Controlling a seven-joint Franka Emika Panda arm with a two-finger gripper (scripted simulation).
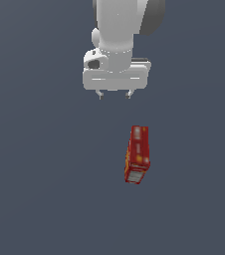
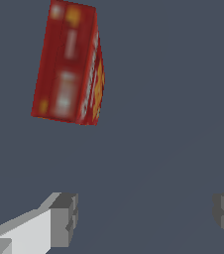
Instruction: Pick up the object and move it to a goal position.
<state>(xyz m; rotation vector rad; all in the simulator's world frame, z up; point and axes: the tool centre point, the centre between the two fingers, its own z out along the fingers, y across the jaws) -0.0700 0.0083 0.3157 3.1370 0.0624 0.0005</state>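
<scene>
Exterior view: our gripper (image 1: 115, 94) hangs empty with jaws spread, the red box (image 1: 137, 154) lying well apart at its 5 o'clock, so we judge the grasp not yet begun; the upper arm is cropped. Wrist view: the box (image 2: 68, 63) sits off-centre beyond the fingertips (image 2: 64, 219), label print too blurred to read, no goal marker visible.

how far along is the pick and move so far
Done: nothing yet; the red box lies on the grey surface, untouched. In hand: the gripper hangs open and empty, apart from the box, which in the wrist view sits outside the gap between the fingers. Left: line up, descend, grasp, lift, carry. No goal marker is visible.
</scene>
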